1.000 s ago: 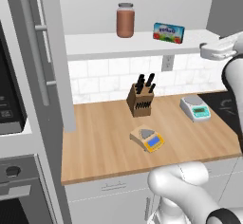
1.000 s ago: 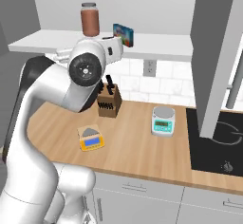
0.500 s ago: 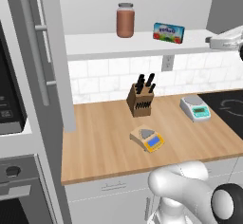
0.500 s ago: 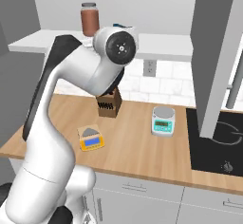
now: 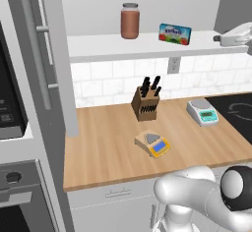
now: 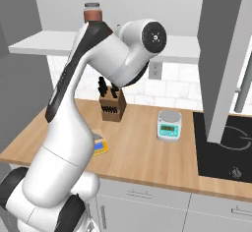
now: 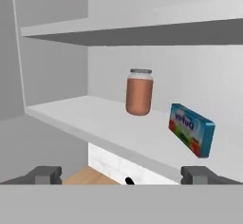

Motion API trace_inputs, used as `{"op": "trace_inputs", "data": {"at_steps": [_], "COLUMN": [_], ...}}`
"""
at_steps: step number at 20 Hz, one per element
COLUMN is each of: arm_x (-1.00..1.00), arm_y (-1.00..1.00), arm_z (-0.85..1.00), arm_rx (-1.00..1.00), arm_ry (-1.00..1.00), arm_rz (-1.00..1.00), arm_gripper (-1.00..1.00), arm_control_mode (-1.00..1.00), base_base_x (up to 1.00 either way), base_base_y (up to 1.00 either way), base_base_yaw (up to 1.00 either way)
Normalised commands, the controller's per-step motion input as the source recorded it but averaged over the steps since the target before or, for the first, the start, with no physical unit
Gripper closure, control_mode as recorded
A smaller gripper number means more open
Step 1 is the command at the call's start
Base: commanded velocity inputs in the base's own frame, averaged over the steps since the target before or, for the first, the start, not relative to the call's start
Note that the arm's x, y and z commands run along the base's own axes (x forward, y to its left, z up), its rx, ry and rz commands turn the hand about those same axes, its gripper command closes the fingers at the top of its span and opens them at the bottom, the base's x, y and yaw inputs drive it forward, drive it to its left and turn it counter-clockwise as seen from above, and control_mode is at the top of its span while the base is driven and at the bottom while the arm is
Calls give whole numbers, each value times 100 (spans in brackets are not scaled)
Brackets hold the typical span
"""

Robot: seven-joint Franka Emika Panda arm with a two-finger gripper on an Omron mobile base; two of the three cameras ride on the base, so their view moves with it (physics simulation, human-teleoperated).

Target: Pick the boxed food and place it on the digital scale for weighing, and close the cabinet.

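The boxed food point(image 5: 175, 33) stood on edge on the white shelf point(image 5: 98, 46) of the cabinet point(image 5: 47, 59), its label facing out, just to the right of a brown jar point(image 5: 130, 20) and apart from it; through my hand camera the boxed food point(image 7: 191, 130) sat right of the jar point(image 7: 139, 91), the shelf point(image 7: 85, 118) running under both. My pincer point(image 7: 122, 175) was up at shelf level, its fingers point(image 7: 45, 174) spread wide apart with nothing between them, and it touched neither the carton nor the jar. From the left base camera my hand reached in at the right edge, beside the shelf's right end. The cabinet door point(image 5: 34, 69) stood open at the left, its long silver bar handle point(image 5: 33, 54) upright. Down on the wooden surface point(image 5: 108, 147) the digital scale point(image 5: 153, 143) lay near the front middle with its plate bare. A knife block point(image 5: 145, 101) stood behind it near the tiled wall, and a white scale point(image 5: 202, 112) rested further right, near the black cooktop point(image 5: 236, 113)
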Motion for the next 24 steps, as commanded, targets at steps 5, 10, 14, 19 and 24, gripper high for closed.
{"op": "trace_inputs", "data": {"at_steps": [5,10,14,19,24], "arm_x": [53,49,32,2,0], "arm_y": [-2,-4,0,-4,0], "arm_z": [-31,-6,0,0,0], "arm_rx": [0,0,0,0,0], "arm_ry": [0,0,0,0,-1], "arm_rz": [9,4,0,0,-3], "arm_gripper": [-100,-100,-100,-100,-100], "arm_control_mode": [-100,-100,-100,-100,-100], "base_base_x": [0,0,0,0,0], "base_base_y": [0,0,0,0,0], "base_base_yaw": [0,0,0,0,0]}}
